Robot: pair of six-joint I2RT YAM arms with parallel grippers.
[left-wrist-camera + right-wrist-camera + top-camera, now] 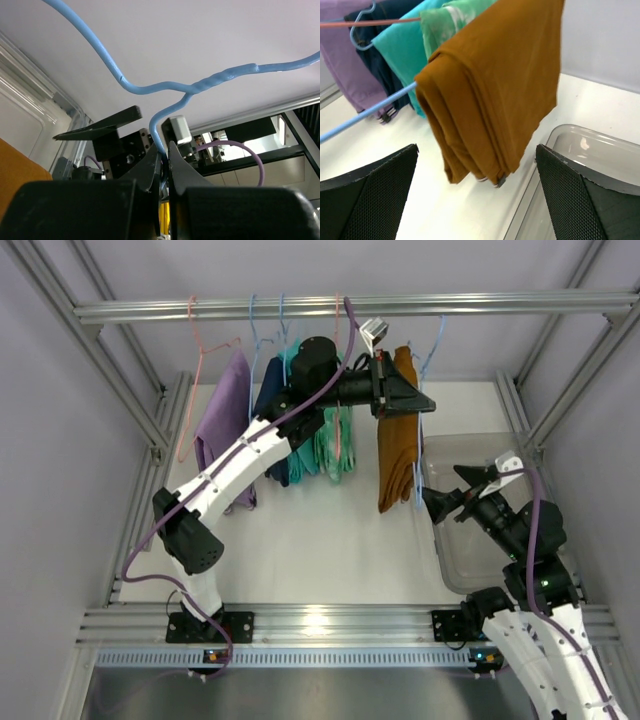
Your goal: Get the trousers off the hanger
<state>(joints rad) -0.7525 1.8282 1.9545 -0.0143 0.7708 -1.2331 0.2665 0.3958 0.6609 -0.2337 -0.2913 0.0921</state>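
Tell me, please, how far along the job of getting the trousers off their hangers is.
Done: nothing yet. The rust-orange trousers and mint-green trousers both hang folded over hangers. In hand: the left gripper is clamped on the blue hanger near its neck, and the right gripper is open, facing the rust-orange pair. Left: pulling both pairs off.

The left end effector (165, 150) is pinched shut (its arm stretched high and forward). The right end effector (479, 195) gapes wide.

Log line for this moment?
left gripper shut on blue hanger | right gripper open, facing rust-orange trousers | trousers on hanger
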